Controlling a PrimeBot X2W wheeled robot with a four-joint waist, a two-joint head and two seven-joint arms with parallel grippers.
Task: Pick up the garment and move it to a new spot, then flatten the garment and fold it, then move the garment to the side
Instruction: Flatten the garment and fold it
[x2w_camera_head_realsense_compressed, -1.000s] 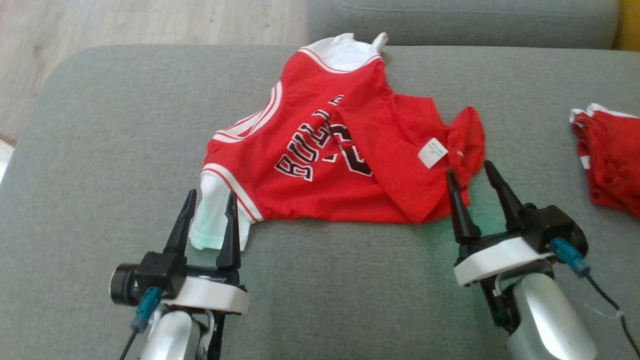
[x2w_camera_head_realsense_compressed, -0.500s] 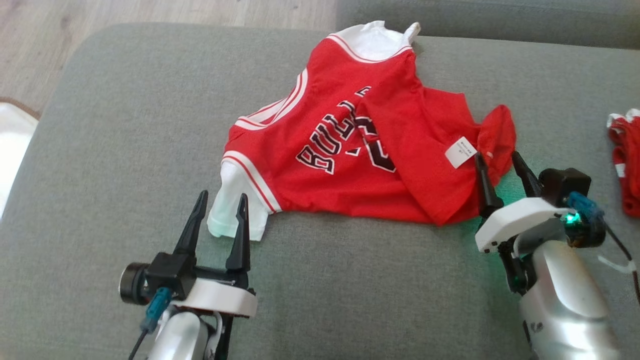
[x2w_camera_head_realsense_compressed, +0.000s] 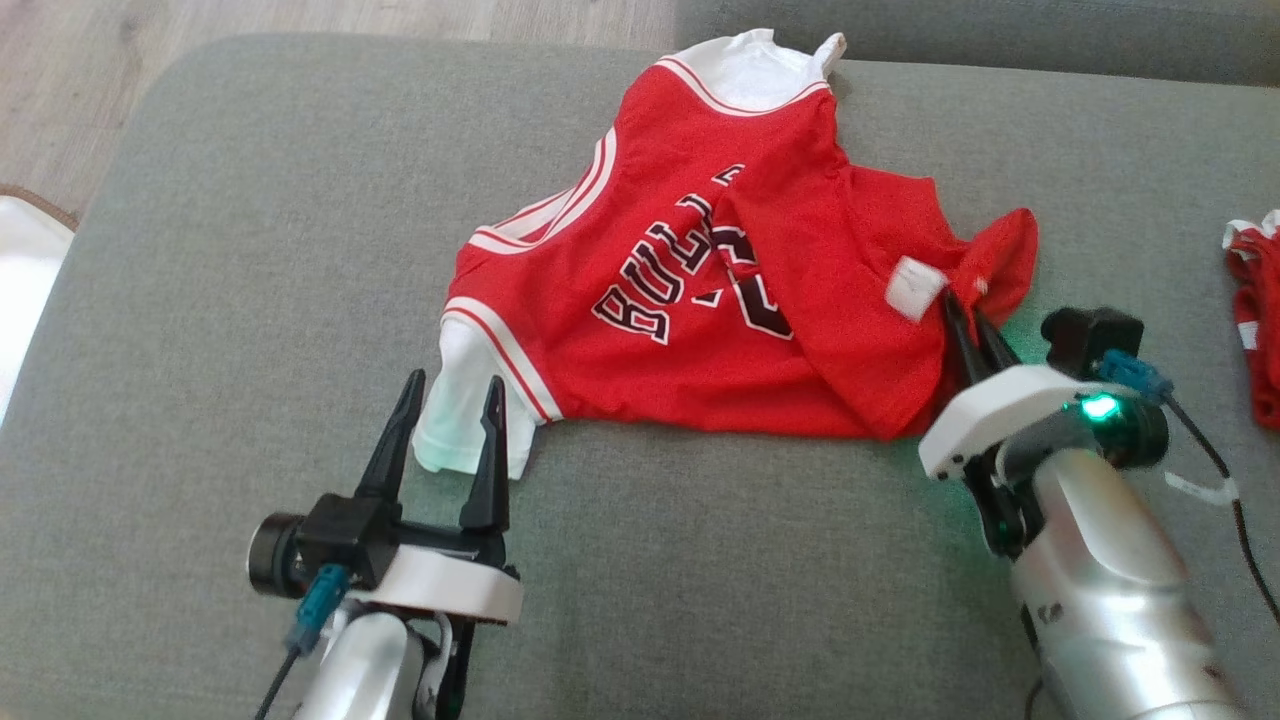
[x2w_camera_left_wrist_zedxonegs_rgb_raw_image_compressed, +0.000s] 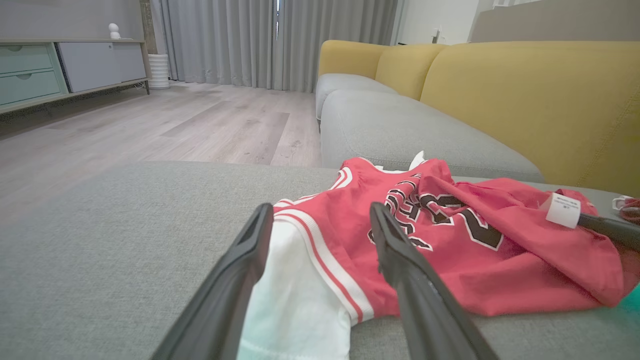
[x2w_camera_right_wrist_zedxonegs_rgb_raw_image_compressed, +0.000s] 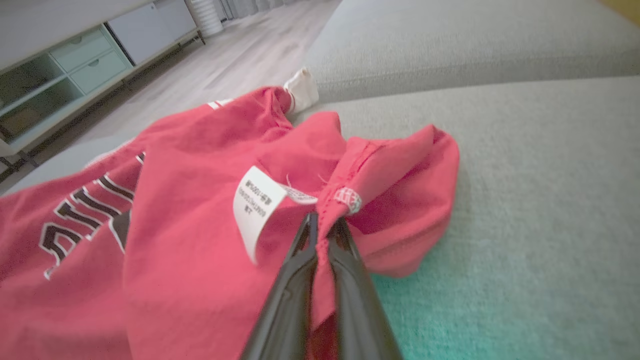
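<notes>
Smack in the middle of the grey fabric sofa cushion (x2w_camera_head_realsense_compressed: 250, 300) sits the crumpled red mesh basketball jersey (x2w_camera_head_realsense_compressed: 700, 300), the one with white trim and black lettering. It's resting flat-ish on the cushion, so I'd say the pick-up step isn't done yet.

At the jersey's 4 o'clock edge a red hem is folded over and bunched up, right beside the small white care label (x2w_camera_head_realsense_compressed: 912, 288). The right gripper (x2w_camera_head_realsense_compressed: 965, 320) has its two dark fingers pressed together on that hem. In the right wrist view you can see the red seam sandwiched between them. My guess is it went for that spot because the flap stands proud of the cushion, so it's easy to nip.

Over at the jersey's 7 o'clock corner the floppy white sleeve (x2w_camera_head_realsense_compressed: 455, 420) pokes out. The left gripper (x2w_camera_head_realsense_compressed: 455, 380) is spread wide with one finger either side of it, so the cloth lies between them but unpinched. Can't tell if the tips touch the fabric.

Grabbing two far-apart corners probably lets it carry the jersey stretched out instead of balled up.

Way off at 3 o'clock there's a second red bundle of cloth (x2w_camera_head_realsense_compressed: 1255, 330), well apart from all this
</notes>
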